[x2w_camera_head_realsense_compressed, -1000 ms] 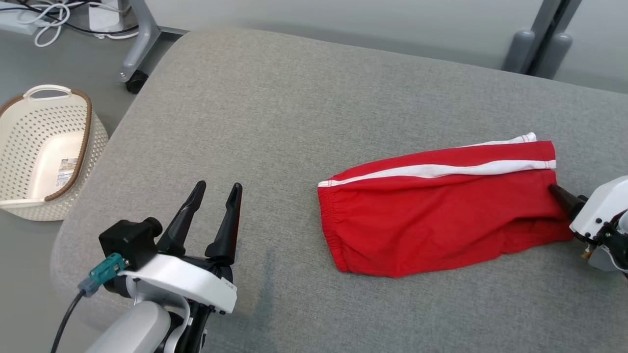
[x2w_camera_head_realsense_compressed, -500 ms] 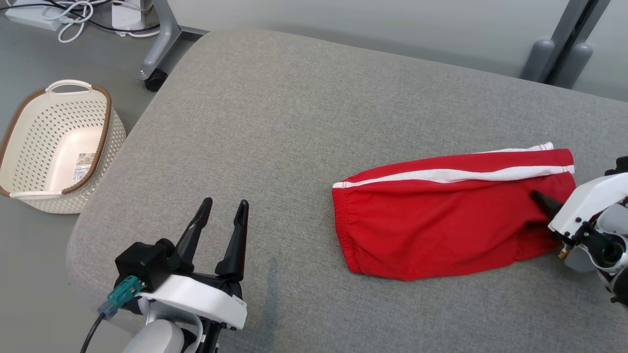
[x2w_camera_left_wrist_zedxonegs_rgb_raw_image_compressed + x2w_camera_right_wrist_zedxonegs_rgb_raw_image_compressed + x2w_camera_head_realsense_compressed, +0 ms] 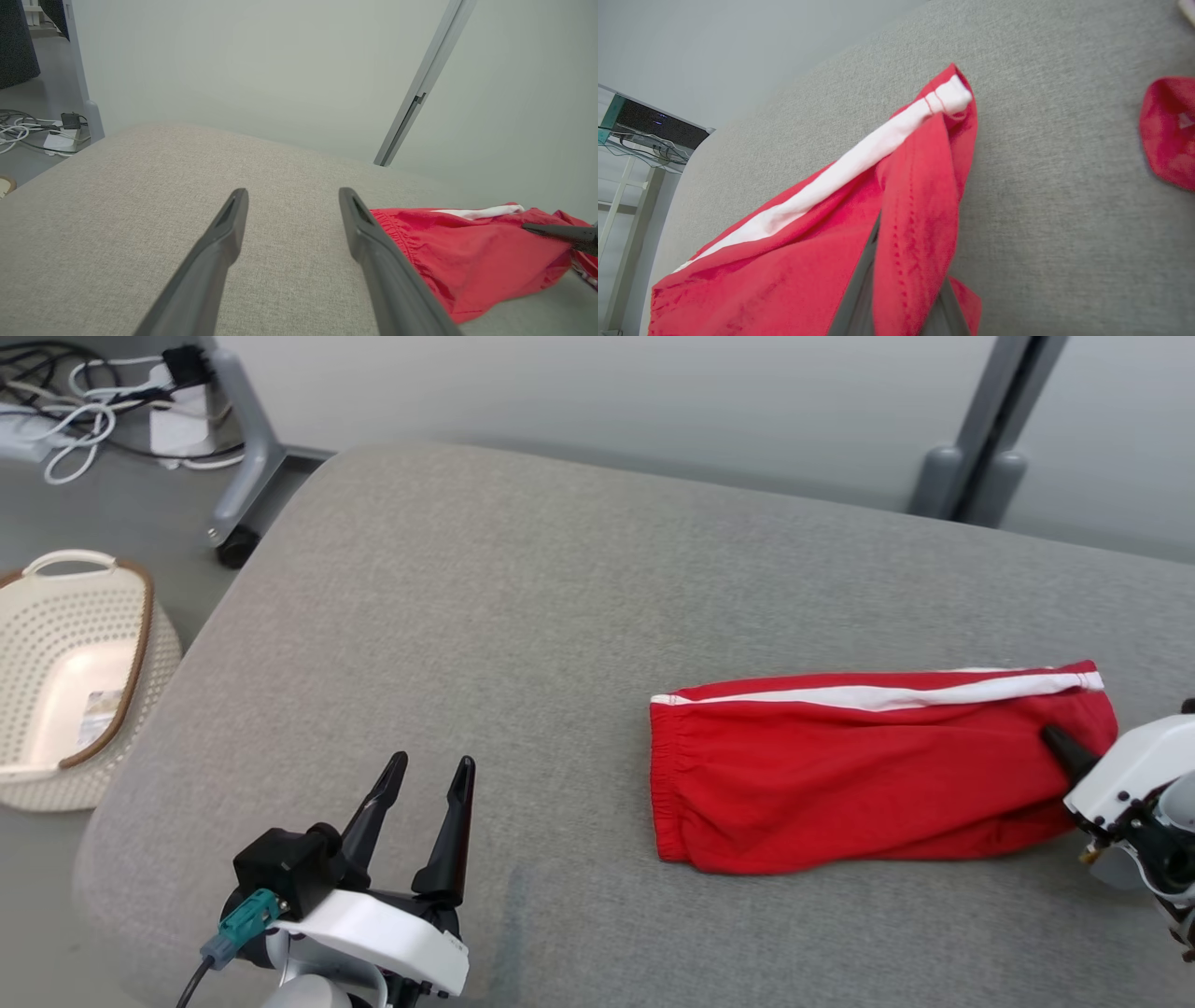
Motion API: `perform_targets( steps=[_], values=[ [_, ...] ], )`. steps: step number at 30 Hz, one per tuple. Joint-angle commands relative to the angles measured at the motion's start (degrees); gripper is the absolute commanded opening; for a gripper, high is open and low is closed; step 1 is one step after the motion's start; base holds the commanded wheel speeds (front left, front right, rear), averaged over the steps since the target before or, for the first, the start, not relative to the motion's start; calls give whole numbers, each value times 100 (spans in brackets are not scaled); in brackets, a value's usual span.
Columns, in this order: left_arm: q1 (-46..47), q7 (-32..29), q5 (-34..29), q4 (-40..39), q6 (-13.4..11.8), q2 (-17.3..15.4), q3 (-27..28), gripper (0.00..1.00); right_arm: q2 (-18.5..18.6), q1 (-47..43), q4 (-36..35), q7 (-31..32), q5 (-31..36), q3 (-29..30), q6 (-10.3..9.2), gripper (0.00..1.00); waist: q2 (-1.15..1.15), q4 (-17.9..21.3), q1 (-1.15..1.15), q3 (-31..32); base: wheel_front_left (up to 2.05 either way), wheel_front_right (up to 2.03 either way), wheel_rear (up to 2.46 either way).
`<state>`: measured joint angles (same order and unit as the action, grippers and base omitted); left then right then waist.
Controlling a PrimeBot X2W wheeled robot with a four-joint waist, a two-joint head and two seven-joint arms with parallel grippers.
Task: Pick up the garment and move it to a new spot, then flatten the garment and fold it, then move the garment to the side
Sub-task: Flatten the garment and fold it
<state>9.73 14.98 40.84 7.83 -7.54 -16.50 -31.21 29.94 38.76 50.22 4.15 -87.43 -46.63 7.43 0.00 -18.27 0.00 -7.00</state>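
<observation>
Garment: red shorts (image 3: 868, 775) with a white side stripe (image 3: 896, 695) lie folded lengthwise on the right part of the grey cushion, elastic waistband towards the middle and leg hem towards the right edge.
Garment, right wrist view: the hem end (image 3: 920, 196) is raised off the cushion and bunched, with the white stripe running up to its top corner.
Right gripper: right gripper (image 3: 1064, 756) clamps the hem end of the shorts; in its own wrist view the red cloth passes down between its two dark fingers (image 3: 857, 298).
Left gripper: left gripper (image 3: 432, 765) hovers over bare cushion near the front left, well apart from the shorts, its fingers spread and holding nothing.
Left wrist view: the waistband (image 3: 402, 228) sits just beyond the tip of one finger of the left gripper (image 3: 293, 193).
Cushion: grey woven fabric (image 3: 523, 616) with rounded corners.
Other cloth: a red patch (image 3: 1169, 130) shows at the right edge of the right wrist view; I cannot tell whether it belongs to the shorts.
Basket: a cream perforated basket (image 3: 140, 616) with a brown rim stands on the floor, left of the cushion.
Floor, far left: white and black cables (image 3: 75, 420) beside a grey frame leg on a caster (image 3: 238, 457).
</observation>
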Motion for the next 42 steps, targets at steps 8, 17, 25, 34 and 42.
perform_targets(
  steps=[8, 17, 25, 34, 42],
  values=[
    [-123, -51, -35, -12, -46, -73, -41, 100, 327, -179, -163, -321, 258, -111, 14, 0, 0, 406, 0, 322, 0, 0, 0],
    [-261, -89, 43, 35, -68, -48, -109, 100, 181, 129, -621, -319, 827, -563, 14, 0, 0, 290, 0, 562, 0, 0, 0],
    [-354, -178, 69, 79, -101, -112, -161, 100, -409, 324, -741, 20, 1153, -1064, 14, 0, 0, -47, 0, 791, 0, 0, 0],
    [-306, -250, 92, 144, -110, -75, -230, 100, -922, 489, -357, 541, 1268, -1472, 14, 0, 0, -481, 0, 789, 0, 0, 0],
    [-329, -191, 150, 236, -104, -29, -183, 100, -1193, 498, -145, 637, 1281, -1669, 14, 47, 0, -522, 0, 756, 0, 0, 0]
  ],
)
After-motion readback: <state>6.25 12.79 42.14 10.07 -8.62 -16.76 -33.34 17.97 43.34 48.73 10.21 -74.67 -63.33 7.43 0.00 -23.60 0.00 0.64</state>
